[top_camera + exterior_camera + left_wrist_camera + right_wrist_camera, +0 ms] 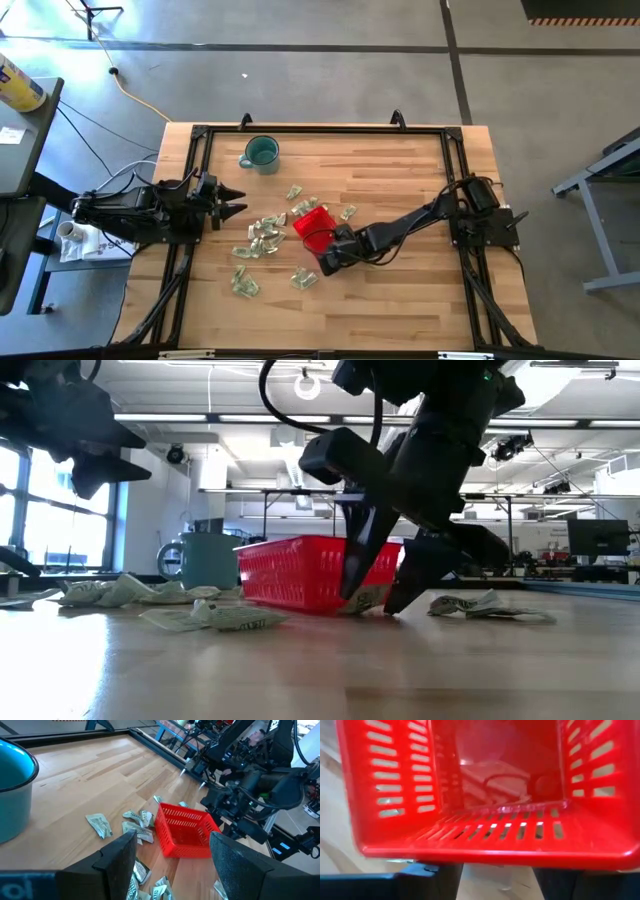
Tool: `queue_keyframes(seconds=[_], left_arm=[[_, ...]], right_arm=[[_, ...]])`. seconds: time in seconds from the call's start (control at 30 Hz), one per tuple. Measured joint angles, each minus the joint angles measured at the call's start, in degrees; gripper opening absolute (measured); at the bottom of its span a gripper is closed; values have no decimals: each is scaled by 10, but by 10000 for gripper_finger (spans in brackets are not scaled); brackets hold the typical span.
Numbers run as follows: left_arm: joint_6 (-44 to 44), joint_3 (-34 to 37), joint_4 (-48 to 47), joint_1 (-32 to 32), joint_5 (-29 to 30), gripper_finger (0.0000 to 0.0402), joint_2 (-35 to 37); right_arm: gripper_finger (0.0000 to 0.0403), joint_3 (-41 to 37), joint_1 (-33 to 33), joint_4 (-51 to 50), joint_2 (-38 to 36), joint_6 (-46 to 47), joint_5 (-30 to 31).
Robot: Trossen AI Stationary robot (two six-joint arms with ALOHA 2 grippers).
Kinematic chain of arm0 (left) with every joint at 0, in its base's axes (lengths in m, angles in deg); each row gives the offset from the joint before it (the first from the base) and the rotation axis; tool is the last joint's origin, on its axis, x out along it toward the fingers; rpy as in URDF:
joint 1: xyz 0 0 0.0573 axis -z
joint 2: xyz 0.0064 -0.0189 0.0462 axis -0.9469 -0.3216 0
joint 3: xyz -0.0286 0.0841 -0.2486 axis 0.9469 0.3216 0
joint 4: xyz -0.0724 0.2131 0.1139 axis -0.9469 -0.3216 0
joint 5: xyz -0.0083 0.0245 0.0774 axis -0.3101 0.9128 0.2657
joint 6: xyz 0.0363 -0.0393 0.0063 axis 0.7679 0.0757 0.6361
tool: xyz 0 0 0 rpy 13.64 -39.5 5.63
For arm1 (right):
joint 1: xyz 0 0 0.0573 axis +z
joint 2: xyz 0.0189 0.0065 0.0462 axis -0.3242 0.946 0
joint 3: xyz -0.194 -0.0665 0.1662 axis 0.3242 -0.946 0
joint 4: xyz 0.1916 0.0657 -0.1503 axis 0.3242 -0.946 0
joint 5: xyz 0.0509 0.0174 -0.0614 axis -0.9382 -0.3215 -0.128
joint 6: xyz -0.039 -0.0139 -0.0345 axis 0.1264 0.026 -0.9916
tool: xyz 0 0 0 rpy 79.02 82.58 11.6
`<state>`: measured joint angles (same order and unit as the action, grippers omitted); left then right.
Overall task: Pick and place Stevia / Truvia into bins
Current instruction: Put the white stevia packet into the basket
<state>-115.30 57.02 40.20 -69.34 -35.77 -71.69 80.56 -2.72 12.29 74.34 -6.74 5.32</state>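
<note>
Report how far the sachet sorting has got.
Done: nothing yet; the right wrist view shows the red bin empty. In hand: the right gripper is down at the bin's near side with a sachet between its fingertips. Left: about a dozen sachets lie scattered on the table. The left gripper waits open at the table's left edge.

The table [400, 190] is pale wood planking with visible grain and a smooth, faintly sheened finish. The red bin [312, 228] looks like glossy moulded plastic with slotted walls. The sachets [263, 235] are matt, crinkled paper. The teal mug [261, 152] has a smooth, shiny glazed or enamelled surface. Both arms and the frame [320, 129] edging the table look like matt black metal.
</note>
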Motion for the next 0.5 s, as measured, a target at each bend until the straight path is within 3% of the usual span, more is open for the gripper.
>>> queue_keyframes(seconds=[0.17,0.4,0.5], left_arm=[[0,0,0,0,0,282,0],[0,0,0,0,0,282,0],[0,0,0,0,0,282,0]], right_arm=[[159,0,-1,-7,5,0,-8],[30,-2,1,-16,-1,-12,-31],[9,9,15,-60,-12,-14,-43]])
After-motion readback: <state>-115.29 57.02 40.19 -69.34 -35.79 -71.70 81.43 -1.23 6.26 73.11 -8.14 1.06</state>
